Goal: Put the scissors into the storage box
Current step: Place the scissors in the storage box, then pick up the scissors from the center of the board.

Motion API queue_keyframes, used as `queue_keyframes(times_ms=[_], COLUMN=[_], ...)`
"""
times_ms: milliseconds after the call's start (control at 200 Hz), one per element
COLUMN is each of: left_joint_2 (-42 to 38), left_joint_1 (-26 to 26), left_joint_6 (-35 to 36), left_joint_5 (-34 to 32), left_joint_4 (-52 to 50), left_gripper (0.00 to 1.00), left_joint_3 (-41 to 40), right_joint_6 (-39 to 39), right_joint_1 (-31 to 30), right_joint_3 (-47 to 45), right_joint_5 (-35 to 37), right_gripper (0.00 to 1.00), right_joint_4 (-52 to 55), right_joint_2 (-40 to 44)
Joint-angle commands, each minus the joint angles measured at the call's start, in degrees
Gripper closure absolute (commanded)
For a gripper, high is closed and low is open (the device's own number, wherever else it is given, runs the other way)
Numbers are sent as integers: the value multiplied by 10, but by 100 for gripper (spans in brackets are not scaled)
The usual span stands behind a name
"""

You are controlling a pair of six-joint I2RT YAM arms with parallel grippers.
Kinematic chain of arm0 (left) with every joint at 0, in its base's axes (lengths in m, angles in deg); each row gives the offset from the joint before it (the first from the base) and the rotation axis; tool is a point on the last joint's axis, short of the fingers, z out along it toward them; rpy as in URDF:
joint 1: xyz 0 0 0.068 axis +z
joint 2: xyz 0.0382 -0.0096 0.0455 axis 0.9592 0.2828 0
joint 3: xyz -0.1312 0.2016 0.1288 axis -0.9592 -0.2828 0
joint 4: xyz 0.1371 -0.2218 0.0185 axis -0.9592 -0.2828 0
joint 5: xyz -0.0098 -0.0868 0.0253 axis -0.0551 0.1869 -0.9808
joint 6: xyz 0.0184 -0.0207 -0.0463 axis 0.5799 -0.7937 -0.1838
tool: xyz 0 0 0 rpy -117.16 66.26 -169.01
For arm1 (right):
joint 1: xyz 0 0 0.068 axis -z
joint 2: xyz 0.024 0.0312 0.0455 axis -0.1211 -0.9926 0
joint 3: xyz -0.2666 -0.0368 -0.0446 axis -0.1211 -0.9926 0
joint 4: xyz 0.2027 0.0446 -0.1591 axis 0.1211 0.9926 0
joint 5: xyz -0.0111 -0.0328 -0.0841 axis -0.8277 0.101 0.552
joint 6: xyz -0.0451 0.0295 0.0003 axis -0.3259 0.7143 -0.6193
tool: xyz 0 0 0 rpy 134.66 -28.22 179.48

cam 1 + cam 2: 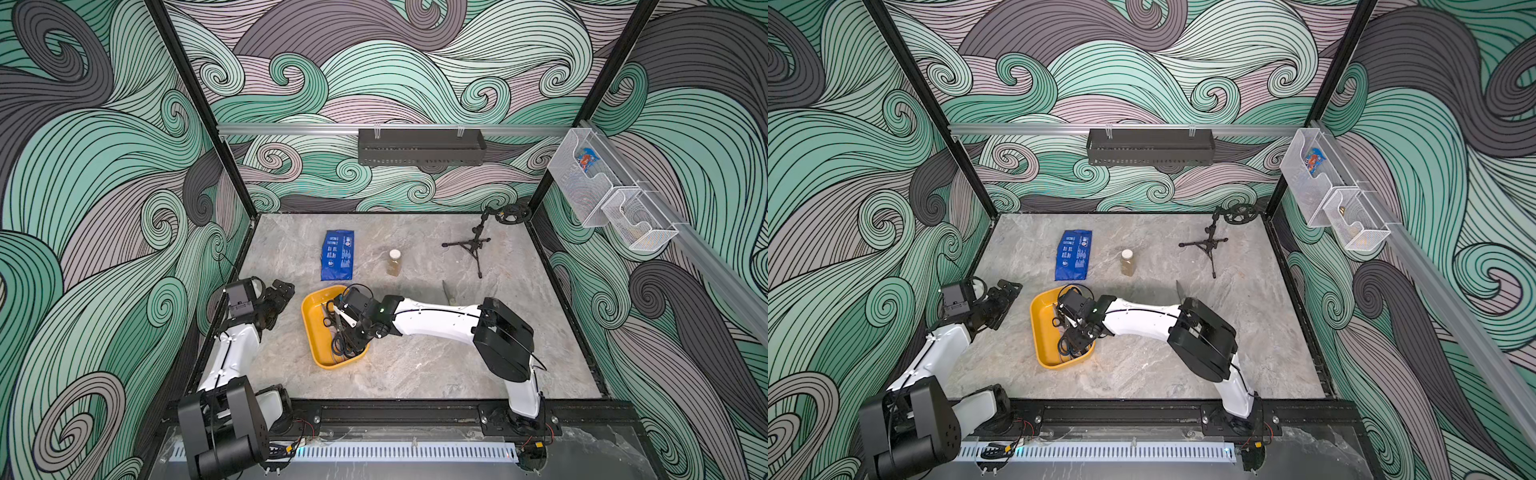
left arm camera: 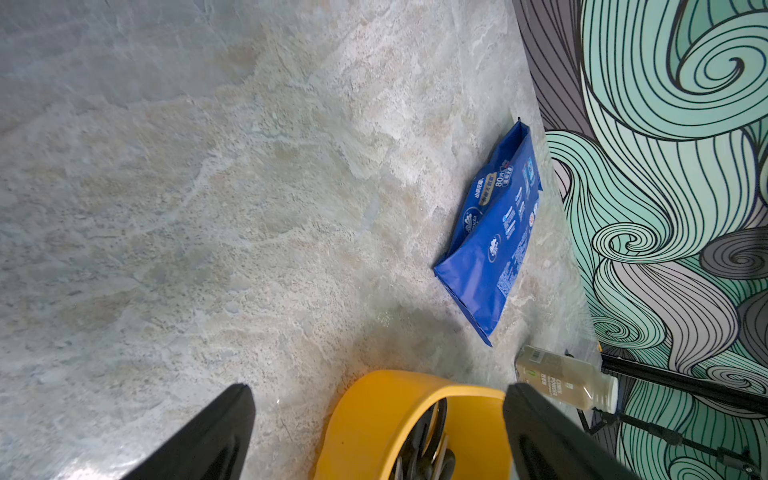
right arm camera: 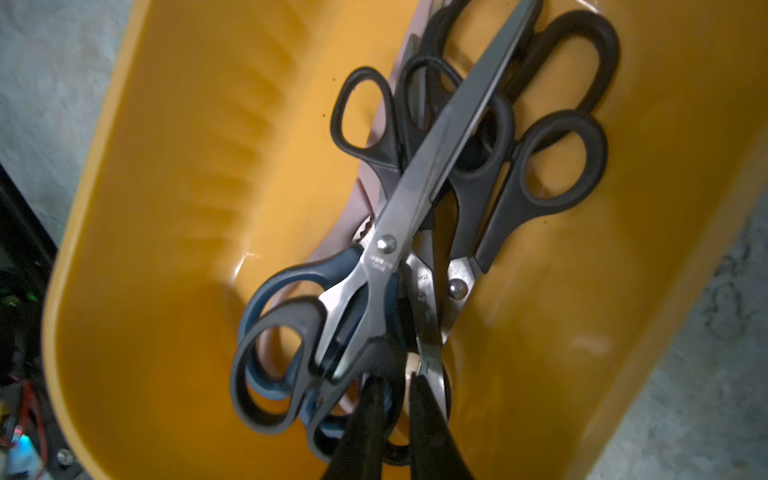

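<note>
Scissors (image 3: 415,199) lie heaped in the box (image 1: 306,328), left of tabletop (image 1: 415,365) centre. R claw (image 3: 397,382) hangs over them, nearly pressed together; grip or not, we can't tell. L claw (image 2: 378,388) spread, empty. We judge scissors stiff, slick, heavyish: take at handles.

"80" on blue pack (image 2: 494,232), rest unreadable

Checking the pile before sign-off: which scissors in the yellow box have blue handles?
The scissors directly under the long-bladed top pair: only their handle loops are dark blue.
</note>
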Motion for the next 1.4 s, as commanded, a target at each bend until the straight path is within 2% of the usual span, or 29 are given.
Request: queue_keyframes(times_ms=[0, 135, 355, 550, 820, 1021, 1206, 1396], left_joint_2=[-8, -7, 0, 9, 26, 39, 42, 47], left_joint_1=[4, 4, -4, -74, -197, -263, -291, -296], left_joint_6=[7, 14, 24, 54, 108, 118, 126, 132], left_joint_5=[3, 13, 78, 70, 32, 17, 3, -7], left_joint_4=[3, 1, 23, 7, -31, -26, -25, -32], left_gripper=[3, 3, 4, 5, 5, 5, 5, 5], left_joint_3=[1, 10, 30, 76, 139, 144, 146, 151], right_joint_6=[-4, -3, -23, -42, -29, -19, -51, -36], right_joint_1=[-3, -2, 7, 52, 169, 286, 376, 386], right_joint_3=[23, 33, 31, -12, -153, -276, -334, -336], right_joint_5=[17, 56, 150, 200, 173, 81, 32, 36], right_gripper=[71, 58, 53, 50, 49, 49, 54, 63], right_joint_4=[-2, -2, -2, -3, -3, -2, 33, 60], right_joint_2=[3, 28, 89, 131, 226, 306, 324, 309])
